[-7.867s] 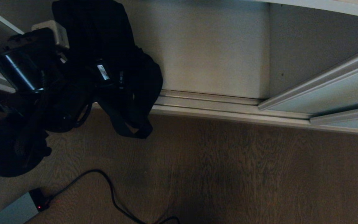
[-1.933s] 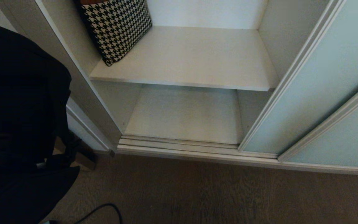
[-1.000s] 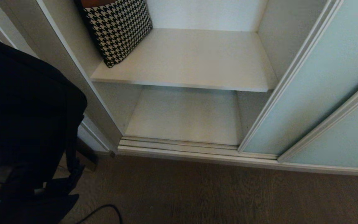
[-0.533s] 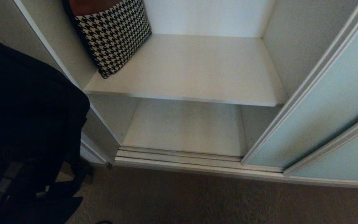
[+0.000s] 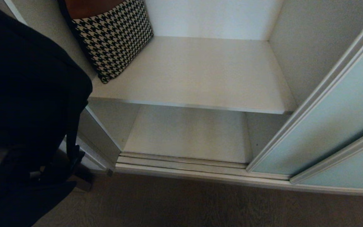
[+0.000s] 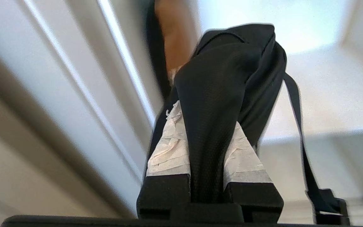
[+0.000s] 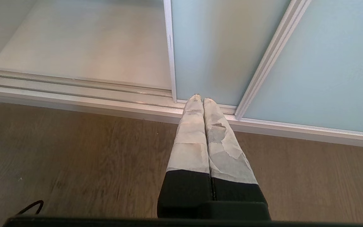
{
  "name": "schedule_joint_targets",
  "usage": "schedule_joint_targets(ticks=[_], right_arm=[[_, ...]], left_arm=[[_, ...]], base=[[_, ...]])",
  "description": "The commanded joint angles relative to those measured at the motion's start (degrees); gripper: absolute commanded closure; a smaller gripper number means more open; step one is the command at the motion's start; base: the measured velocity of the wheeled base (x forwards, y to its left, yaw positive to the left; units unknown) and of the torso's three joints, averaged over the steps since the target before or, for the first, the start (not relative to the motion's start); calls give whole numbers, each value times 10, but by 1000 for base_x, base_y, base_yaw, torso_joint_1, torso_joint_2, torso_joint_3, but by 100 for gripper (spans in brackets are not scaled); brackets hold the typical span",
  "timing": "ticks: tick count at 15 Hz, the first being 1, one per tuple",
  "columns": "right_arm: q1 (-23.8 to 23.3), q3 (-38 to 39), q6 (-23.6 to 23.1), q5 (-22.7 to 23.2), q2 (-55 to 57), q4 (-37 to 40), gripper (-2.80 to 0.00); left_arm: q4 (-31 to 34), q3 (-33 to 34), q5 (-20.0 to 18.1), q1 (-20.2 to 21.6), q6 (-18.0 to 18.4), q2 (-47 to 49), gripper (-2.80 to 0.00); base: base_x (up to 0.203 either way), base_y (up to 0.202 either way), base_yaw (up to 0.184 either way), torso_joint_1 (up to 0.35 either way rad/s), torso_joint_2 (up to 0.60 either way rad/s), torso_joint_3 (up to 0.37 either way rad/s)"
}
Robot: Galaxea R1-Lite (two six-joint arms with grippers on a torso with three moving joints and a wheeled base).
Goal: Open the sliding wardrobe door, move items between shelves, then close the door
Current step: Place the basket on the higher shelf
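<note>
**Black bag carried at the open wardrobe, upper shelf ahead**

Sliding wardrobe door (image 5: 320, 126) already pushed aside, off to the right of the left gripper, leaving the compartment open. Two shelves exposed beyond the gripper: upper shelf (image 5: 200, 75) ahead and to its right, lower shelf (image 5: 187, 135) beneath that, bare. Houndstooth cushion (image 5: 113, 34) propped in the upper shelf's left back corner, the nearest thing beyond the bag. White side wall (image 5: 101, 135) of the wardrobe just beside the load.

Black bag (image 6: 225, 94) pinched between the taped fingers (image 6: 169, 151) of the left gripper (image 6: 208, 148), a fold of fabric squeezed in the narrow gap, the rest bulging beyond the tips. Strap (image 6: 298, 126) dangling loose below, buckle end hanging free.

Right gripper (image 7: 202, 101) parked low over the floor near the door track (image 7: 74, 88), fingers pressed together on nothing.

Likely step: carrying the bag in onto a shelf. Risks as judged: loose strap snagging on the shelf's front edge or the side wall; floppy fabric slipping out of so small a pinch; bag nudging the cushion over if set too far left.
</note>
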Motion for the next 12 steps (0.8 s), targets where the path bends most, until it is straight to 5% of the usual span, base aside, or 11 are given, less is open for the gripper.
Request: schedule_joint_targets(ticks=[1,8,12], right_arm=[[0,1,0,0,0,0,0],[0,1,0,0,0,0,0],[0,1,0,0,0,0,0]], left_arm=[[-1,-52,-4,0,-3,59,0],[-32,-162,-12,-2,-55,227,0],[-59,-278,-13,-25,-73,346,0]], base=[[0,0,0,0,0,0],[0,0,0,0,0,0],[0,0,0,0,0,0]])
